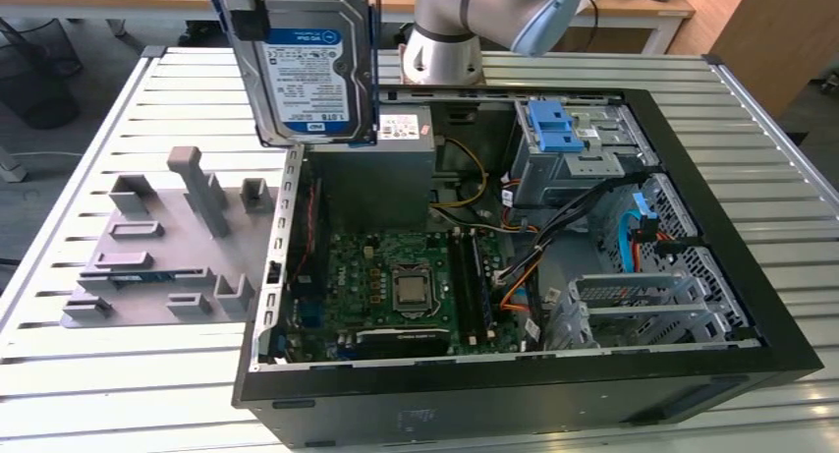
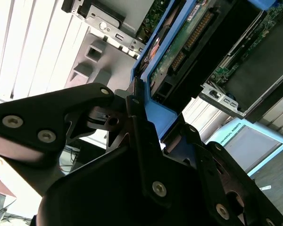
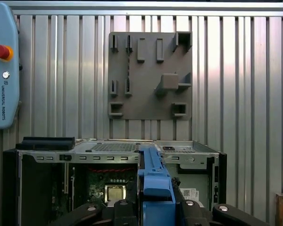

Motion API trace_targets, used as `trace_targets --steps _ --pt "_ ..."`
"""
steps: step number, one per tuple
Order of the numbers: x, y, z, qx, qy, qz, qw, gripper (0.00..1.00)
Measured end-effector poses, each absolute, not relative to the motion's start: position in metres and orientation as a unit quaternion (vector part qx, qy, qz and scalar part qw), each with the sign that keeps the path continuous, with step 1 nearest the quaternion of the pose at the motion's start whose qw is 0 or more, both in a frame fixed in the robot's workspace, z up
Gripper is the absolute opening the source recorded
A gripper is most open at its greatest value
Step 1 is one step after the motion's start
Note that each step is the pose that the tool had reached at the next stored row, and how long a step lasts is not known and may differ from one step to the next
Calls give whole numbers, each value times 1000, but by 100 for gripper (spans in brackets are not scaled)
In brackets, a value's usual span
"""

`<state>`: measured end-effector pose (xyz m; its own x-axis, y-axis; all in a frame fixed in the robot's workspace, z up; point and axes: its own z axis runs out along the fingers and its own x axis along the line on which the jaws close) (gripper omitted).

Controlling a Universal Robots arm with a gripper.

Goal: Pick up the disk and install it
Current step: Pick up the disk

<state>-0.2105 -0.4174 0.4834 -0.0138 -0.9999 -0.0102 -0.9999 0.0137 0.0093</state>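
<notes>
A black two-fingered gripper [image 2: 146, 113] is clamped tight on the blue edge of one disk [image 1: 312, 70], a flat silver hard drive with a white-and-blue label and a blue plastic carrier frame. In the exterior view the disk hangs upright in the air, label facing the camera, at about eleven o'clock above one open black computer case [image 1: 525, 404]. It touches neither the case nor the table. One grey plastic fixture plate [image 1: 144, 266] with upright pegs lies at nine o'clock of the case. The single pale grey robot arm [image 1: 443, 40] stands at twelve o'clock behind the case, reaching over towards eleven o'clock.
</notes>
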Motion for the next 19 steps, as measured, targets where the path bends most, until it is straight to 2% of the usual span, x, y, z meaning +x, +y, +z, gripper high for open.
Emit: trace_targets --steps 19 --pt "-198 -417 483 -702 712 7 0 36"
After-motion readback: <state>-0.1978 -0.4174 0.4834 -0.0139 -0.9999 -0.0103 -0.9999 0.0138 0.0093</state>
